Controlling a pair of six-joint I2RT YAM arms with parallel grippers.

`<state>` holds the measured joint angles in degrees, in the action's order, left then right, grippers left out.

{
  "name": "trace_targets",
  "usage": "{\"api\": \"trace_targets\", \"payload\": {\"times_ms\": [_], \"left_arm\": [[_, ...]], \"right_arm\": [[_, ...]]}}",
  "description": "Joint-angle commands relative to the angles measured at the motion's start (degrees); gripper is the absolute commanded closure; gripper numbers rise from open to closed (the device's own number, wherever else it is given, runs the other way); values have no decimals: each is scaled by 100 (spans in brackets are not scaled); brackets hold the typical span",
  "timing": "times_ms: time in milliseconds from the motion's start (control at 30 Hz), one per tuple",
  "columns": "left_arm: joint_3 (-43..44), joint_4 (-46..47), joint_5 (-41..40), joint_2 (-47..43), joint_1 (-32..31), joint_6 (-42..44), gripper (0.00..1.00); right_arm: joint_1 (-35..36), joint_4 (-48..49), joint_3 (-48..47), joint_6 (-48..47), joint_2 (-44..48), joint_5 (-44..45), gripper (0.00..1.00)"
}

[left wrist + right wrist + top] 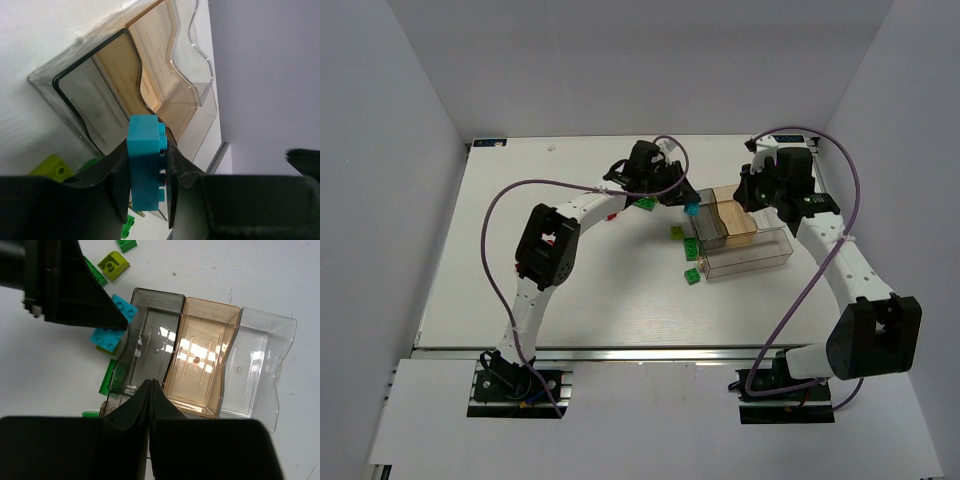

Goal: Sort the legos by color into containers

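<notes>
At 9 o'clock of the clear wavy-walled box [157,292] | left gripper [147,167] pinches studded blue brick [144,145] | right gripper [151,386] clenched tight, empty

Bright, diffuse light falls from above, leaving soft shadows on the table [620,310]. Glare streaks the box [205,340] floor in the right wrist view; the fingers [112,175] at 6 o'clock in both wrist views are dark and blurred, the brick [145,160] sharp.
</notes>
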<state>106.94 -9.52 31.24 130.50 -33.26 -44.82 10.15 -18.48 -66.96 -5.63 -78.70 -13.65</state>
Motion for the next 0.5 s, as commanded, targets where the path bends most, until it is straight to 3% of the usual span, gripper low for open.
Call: {"api": "trace_targets", "payload": {"times_ms": [0,100,200,233,367,467], "left_arm": [[301,231,-118,54,-146,-483,94],[389,284,-433,195,-286,-659,90],[477,276,-680,309,-339,-826,76],[495,258,-707,362,-340,-844,65],[530,249,-786,327,-340,-906,41],[556,231,-813,214,-340,-888,35]], "right_arm": [[-57,161,-28,89,311,-59,100],[-75,161,69,1,407,-155,100],[-66,143,122,-114,478,-261,98],[-49,134,156,-175,495,-278,97],[-57,82,227,-263,522,-506,87],[-31,-24,253,-403,531,-866,76]]}}
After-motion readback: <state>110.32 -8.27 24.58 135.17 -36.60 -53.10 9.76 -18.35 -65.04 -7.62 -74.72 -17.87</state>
